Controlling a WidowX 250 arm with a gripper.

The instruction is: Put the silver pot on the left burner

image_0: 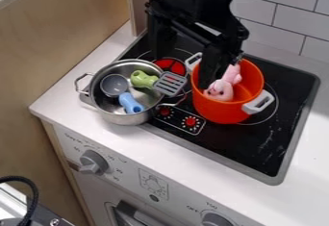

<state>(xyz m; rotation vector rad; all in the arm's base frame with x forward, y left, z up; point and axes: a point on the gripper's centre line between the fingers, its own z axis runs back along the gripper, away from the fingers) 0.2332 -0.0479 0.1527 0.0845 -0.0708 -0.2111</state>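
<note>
"Camera view first: where is the silver pot (125,119)?"

"At the left, straddling the white countertop (186,152) and the left edge of the black cooktop (273,138). The red left burner (170,65) shows just beyond its far right side."

"And inside it?"

"A gray ladle (114,84) with a blue handle, and a green-handled slotted spatula (171,83), its gray head over the right rim."

"The gripper (181,71)?"

"Above the far part of the cooktop, fingers spread wide, one over the orange pot (221,112), the other farther left."

"What does the orange pot hold?"

"A pink plush toy (220,90); the pot sits to the right of the silver one."
</note>
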